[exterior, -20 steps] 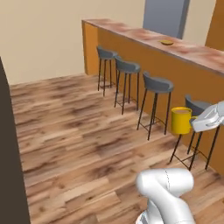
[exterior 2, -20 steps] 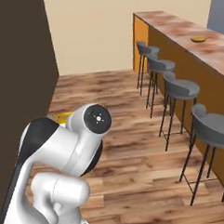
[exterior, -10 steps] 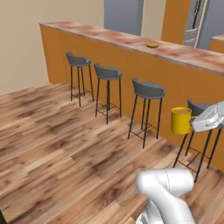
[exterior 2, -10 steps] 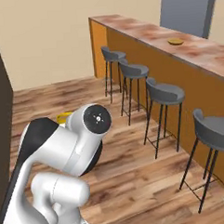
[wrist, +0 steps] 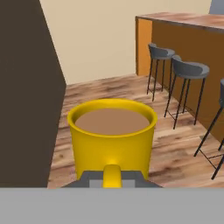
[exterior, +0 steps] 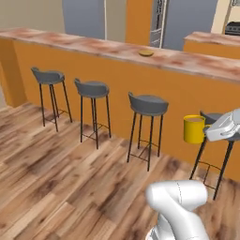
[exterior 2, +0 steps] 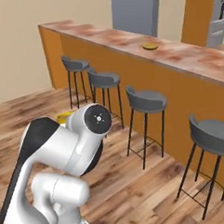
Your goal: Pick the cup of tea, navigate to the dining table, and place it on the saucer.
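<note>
Yellow and glossy, the cup of tea (wrist: 112,138) rides in our pincer (wrist: 112,178), whose jaws are closed tight on its side handle; in the left base view the cup (exterior: 193,129) hangs in the air in front of the fourth bar stool (exterior: 213,118), well above the wooden floor (exterior: 61,178). We judge the cup rigid, fairly light and smooth enough to slip, and the hold on the handle is thin, so it could swing or twist. Brown tea fills it nearly to the rim, so we should keep it upright and move gently to avoid spilling. The saucer (exterior: 146,53) lies on the marbled tabletop (exterior: 84,44) of the dining table, still well apart from the cup, above and to the left. We judge the carry stage is under way; placing is not yet done.
</note>
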Motion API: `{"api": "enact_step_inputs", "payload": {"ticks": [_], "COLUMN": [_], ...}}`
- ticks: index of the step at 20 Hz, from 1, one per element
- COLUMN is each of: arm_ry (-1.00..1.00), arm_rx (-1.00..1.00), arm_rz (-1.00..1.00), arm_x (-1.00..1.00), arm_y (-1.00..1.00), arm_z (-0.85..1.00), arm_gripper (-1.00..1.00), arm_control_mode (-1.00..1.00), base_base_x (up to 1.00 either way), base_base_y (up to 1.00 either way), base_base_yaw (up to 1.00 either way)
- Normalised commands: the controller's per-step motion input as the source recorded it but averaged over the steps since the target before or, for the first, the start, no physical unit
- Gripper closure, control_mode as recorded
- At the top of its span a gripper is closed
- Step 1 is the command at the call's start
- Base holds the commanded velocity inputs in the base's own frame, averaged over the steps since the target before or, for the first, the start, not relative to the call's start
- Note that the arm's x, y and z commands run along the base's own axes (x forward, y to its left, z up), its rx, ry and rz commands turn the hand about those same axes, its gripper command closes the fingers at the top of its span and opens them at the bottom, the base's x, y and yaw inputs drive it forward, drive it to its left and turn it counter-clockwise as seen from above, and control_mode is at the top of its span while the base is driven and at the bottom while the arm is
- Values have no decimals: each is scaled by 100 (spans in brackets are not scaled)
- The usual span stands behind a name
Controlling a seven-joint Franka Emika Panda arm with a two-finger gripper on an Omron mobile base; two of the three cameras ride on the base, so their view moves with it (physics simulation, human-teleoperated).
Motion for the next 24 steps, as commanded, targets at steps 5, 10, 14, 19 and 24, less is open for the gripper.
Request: {"api": "enact_step_inputs", "payload": {"ticks": [5,10,14,19,24], "arm_ry": [0,0,0,0,0], "arm_rx": [0,0,0,0,0], "arm_rz": [0,0,0,0,0], "arm_x": [0,0,0,0,0], "arm_y": [0,0,0,0,0], "arm_z": [0,0,0,0,0], "arm_gripper": [100,100,100,100,100], "arm_control_mode": [100,100,100,100,100], "base_base_x": [100,100,100,100,100], "base_base_y": [100,100,100,100,100], "base_base_yaw": [-46,-41,-45,-42,-22]}}
